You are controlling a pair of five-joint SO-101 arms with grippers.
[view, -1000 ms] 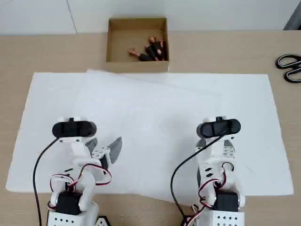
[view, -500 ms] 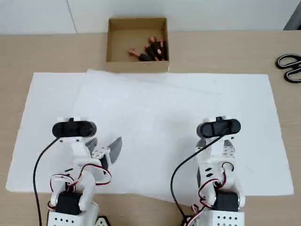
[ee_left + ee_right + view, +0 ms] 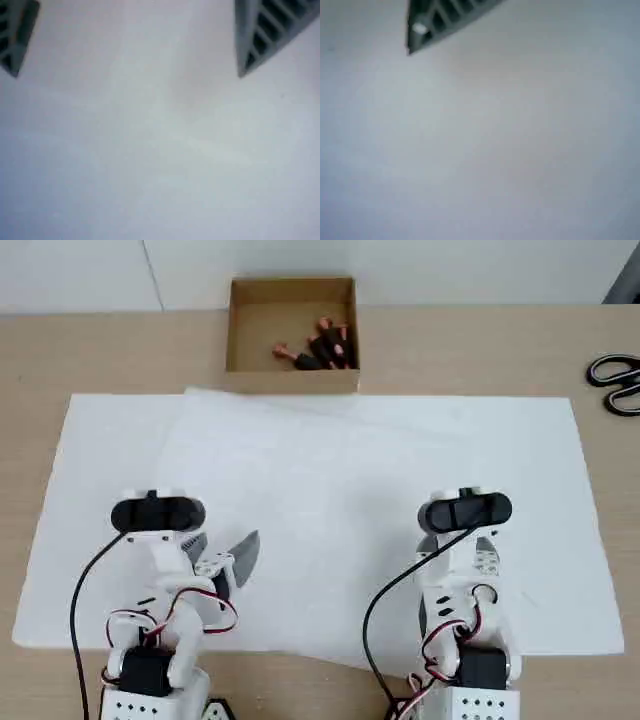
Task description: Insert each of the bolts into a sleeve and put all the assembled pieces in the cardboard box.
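High view: assembled pieces point(image 3: 322, 345) lie inside the cardboard box point(image 3: 236, 335). The left end effector point(image 3: 126, 75) gapes apart over white paper point(image 3: 330, 480). I cannot tell the right end effector's point(image 3: 487, 555) state.

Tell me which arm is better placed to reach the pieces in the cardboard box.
Probably left: the cardboard box, holding the pieces, sits nearer its side, and the left gripper is open.

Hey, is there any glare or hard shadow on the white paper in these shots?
High view: the white paper is evenly lit, with no glare and no hard shadows. Left wrist view: even light, no glare. Right wrist view: likewise.
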